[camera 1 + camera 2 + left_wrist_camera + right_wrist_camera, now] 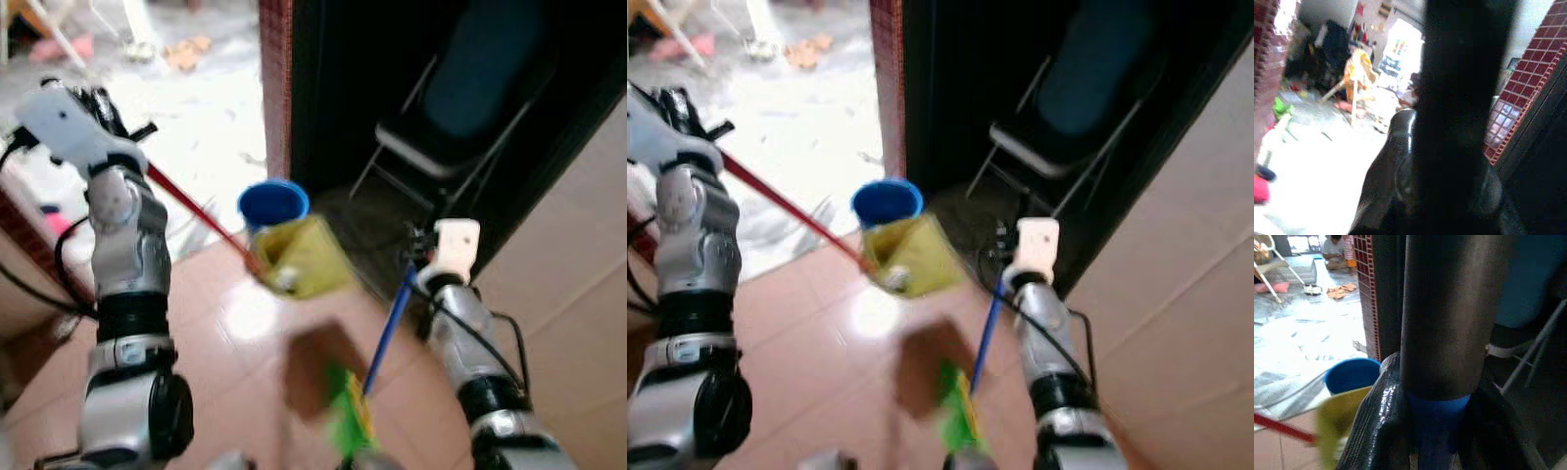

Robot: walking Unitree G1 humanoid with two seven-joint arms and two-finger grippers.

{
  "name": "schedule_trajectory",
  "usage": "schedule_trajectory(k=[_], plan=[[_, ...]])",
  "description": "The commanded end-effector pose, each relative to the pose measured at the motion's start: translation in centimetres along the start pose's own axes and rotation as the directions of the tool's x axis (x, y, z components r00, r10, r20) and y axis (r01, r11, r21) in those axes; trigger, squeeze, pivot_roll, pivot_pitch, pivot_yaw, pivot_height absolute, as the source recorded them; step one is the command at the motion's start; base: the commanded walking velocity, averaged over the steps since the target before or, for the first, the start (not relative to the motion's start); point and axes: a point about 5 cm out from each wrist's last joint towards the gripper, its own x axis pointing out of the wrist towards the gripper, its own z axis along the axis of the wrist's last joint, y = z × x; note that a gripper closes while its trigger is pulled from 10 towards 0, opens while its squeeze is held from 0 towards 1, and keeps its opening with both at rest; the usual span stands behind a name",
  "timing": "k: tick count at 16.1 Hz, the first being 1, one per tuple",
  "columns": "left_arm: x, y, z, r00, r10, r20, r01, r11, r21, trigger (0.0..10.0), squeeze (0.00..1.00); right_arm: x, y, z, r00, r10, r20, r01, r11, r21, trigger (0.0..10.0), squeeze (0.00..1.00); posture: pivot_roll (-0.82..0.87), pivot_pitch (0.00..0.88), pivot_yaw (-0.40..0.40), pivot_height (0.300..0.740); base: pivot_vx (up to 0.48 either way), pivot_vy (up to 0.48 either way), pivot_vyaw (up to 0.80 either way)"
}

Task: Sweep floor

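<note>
My left gripper (116, 119), raised at the left, is shut on the thin red handle (196, 211) of a yellow dustpan (304, 257) that hangs tilted above the brown tile floor. In the left wrist view its fingers (1396, 161) wrap a dark pole (1459, 73). My right gripper (419, 269) is shut on the blue broom handle (390, 328), which slants down to green bristles (350, 416) near the bottom edge. In the right wrist view the fingers (1376, 421) clasp the broom's grey and blue shaft (1442, 308). The eye views are blurred.
A blue bucket (273, 203) stands just behind the dustpan by the red-tiled wall edge (276, 88). A folding chair (446, 137) sits in the dark recess at the right. A blurred brown patch (313, 370) lies beside the bristles. A person (1334, 246) sits far off on the bright floor.
</note>
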Motion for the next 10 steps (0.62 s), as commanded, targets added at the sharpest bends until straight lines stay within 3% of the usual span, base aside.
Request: schedule_trajectory(k=[1, 6, 10], plan=[[0.8, -0.3, 3.4, 0.990, -0.003, 0.143, 0.007, 1.000, -0.027, 10.0, 0.00, 0.9, 0.9, 2.0, 0.996, 0.049, 0.079, -0.046, 0.998, -0.039, 10.0, 0.00, 0.00, 0.018, -0.038, 0.740, 0.454, 0.000, 0.00], [1.1, -0.4, 4.7, 0.978, -0.006, 0.207, 0.000, 1.000, 0.030, 10.0, 0.00, 1.0, 0.9, 2.0, 0.996, 0.054, 0.075, -0.051, 0.998, -0.037, 10.0, 0.00, 0.00, 0.020, -0.038, 0.740, 0.444, 0.000, 0.00], [1.2, -0.8, 5.6, 0.965, -0.028, 0.261, 0.005, 0.996, 0.088, 10.0, 0.00, 1.0, 1.2, 2.1, 0.993, 0.076, 0.085, -0.072, 0.996, -0.059, 10.0, 0.00, 0.00, 0.019, -0.039, 0.740, 0.368, 0.308, 0.14]])
